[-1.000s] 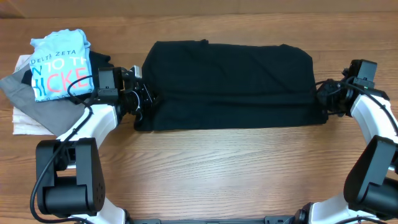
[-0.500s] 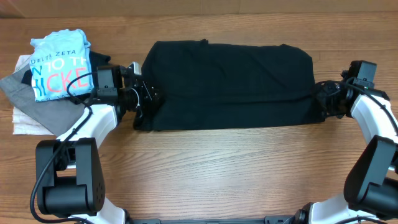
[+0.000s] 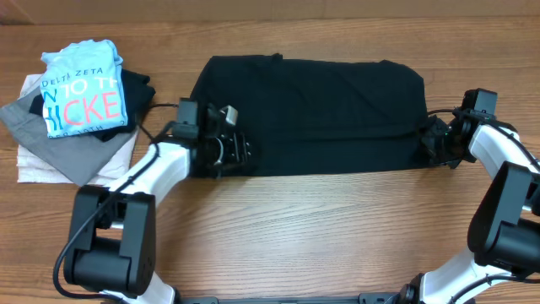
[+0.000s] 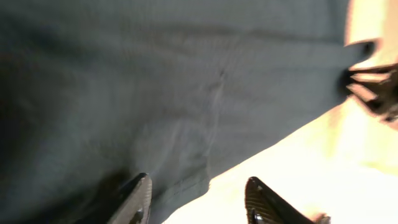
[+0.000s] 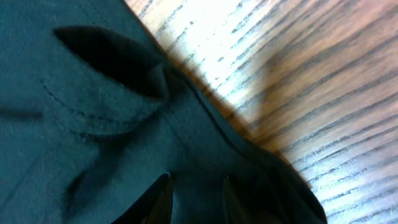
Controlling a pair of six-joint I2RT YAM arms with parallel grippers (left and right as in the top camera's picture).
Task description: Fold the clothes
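A black garment [image 3: 312,110] lies folded into a wide rectangle across the middle of the table. My left gripper [image 3: 234,150] hovers over its front left edge. In the left wrist view that gripper [image 4: 199,200] is open, with the cloth hem [image 4: 186,180] and bare table between the fingers and nothing held. My right gripper [image 3: 432,145] sits at the front right corner of the garment. In the right wrist view its jaws [image 5: 198,199] stand a little apart over the dark cloth [image 5: 81,124], which bunches into a ridge near the table edge.
A stack of folded clothes sits at the far left: a light blue printed shirt [image 3: 80,89] on top of a grey piece [image 3: 59,143] and a white one [image 3: 34,165]. Wooden table [image 3: 337,219] stretches along the front.
My left gripper slid right along the garment's front edge and opened from shut, letting go of the cloth. The right gripper edged slightly left and its jaws parted a little.
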